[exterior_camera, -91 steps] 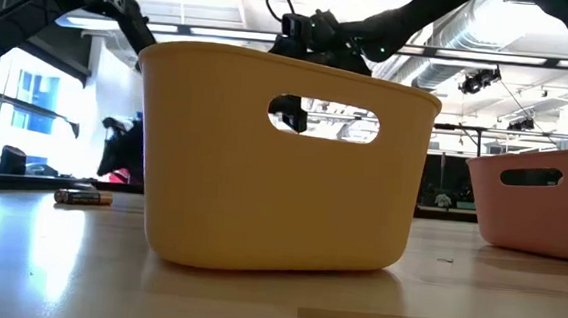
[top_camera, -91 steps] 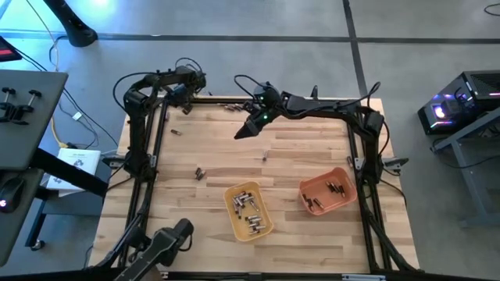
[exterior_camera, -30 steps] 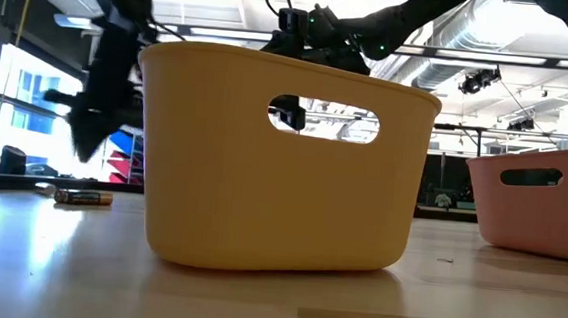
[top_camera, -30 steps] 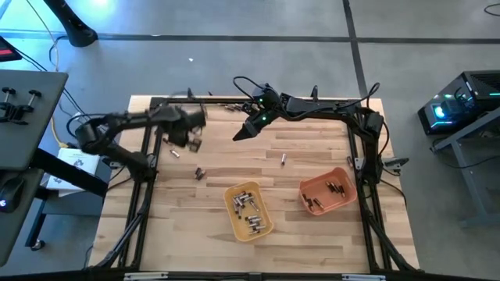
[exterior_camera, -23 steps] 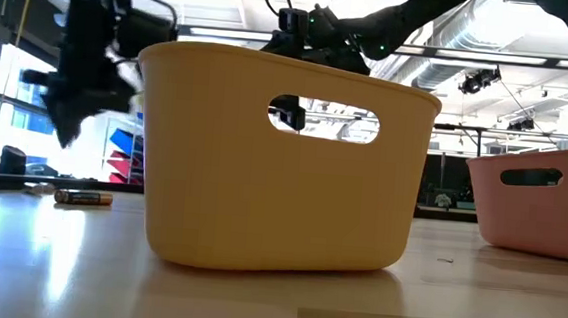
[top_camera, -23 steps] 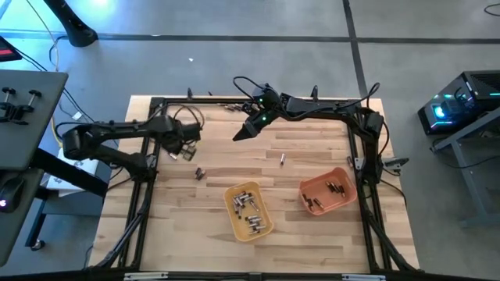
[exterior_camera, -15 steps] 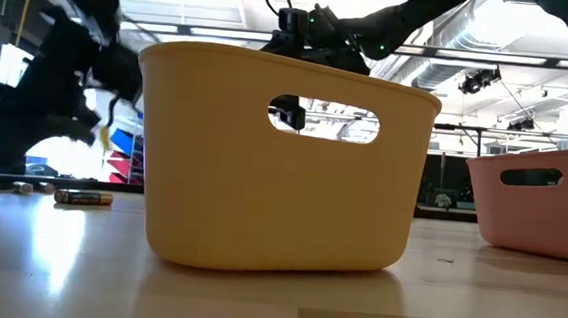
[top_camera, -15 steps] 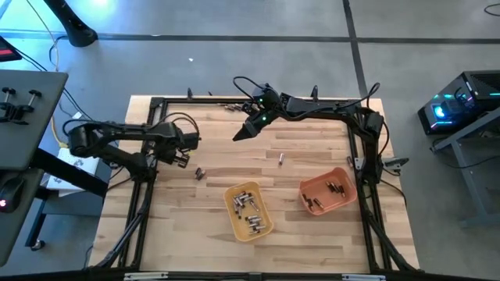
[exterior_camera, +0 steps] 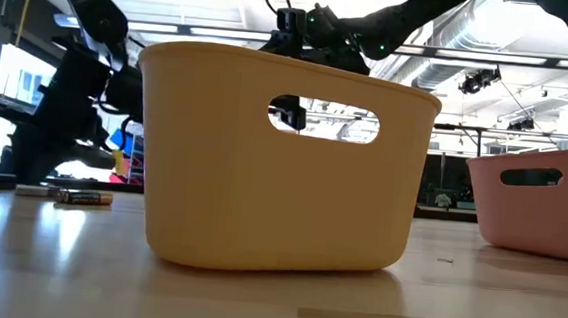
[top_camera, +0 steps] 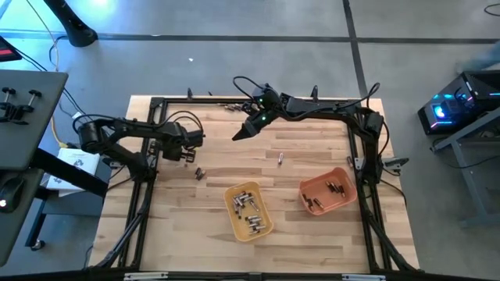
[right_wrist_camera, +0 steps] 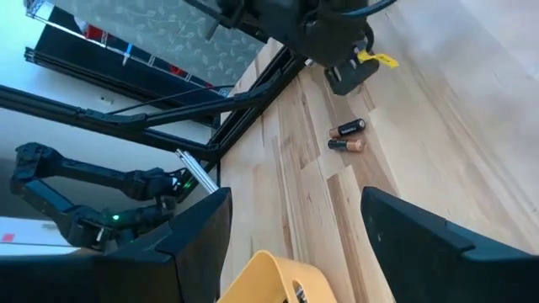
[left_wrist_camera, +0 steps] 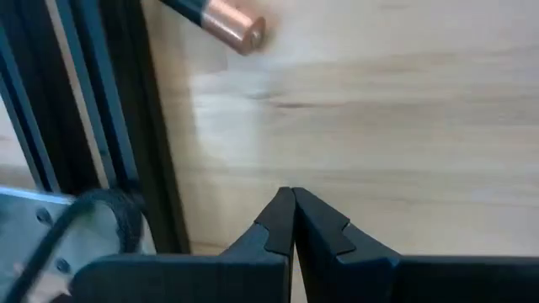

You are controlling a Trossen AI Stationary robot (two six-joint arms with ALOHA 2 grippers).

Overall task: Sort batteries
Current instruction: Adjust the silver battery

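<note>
Nearest the low camera, the yellow tray (top_camera: pixel 248 211) is seen on the wooden table (top_camera: pixel 312 242), with silvery and dark batteries (top_camera: pixel 250 212) lying inside it. Just beside it, toward the right arm's side, the orange tray (top_camera: pixel 328 192) is placed, and a few more cells (top_camera: pixel 337 187) are held in it.

Farther back, a pair of loose batteries (right_wrist_camera: pixel 347 136) is found on the bare boards between the yellow tray and the left arm, and a single loose cell (top_camera: pixel 281 159) lies near the table's middle.

Beyond the pair, the left gripper (top_camera: pixel 186 153) is held low over the table beside the black frame rail (left_wrist_camera: pixel 93 126). Its fingers (left_wrist_camera: pixel 278 220) are pressed together tip to tip, and nothing is held between them. One coppery-ended battery (left_wrist_camera: pixel 221 18) is seen on the wood just ahead of it.

Farther still, the right gripper (top_camera: pixel 242 133) is poised above the table's far half. Its fingers (right_wrist_camera: pixel 202 231) are spread wide apart and nothing is gripped.

A few more cells (top_camera: pixel 230 108) are scattered at the table's far edge.
</note>
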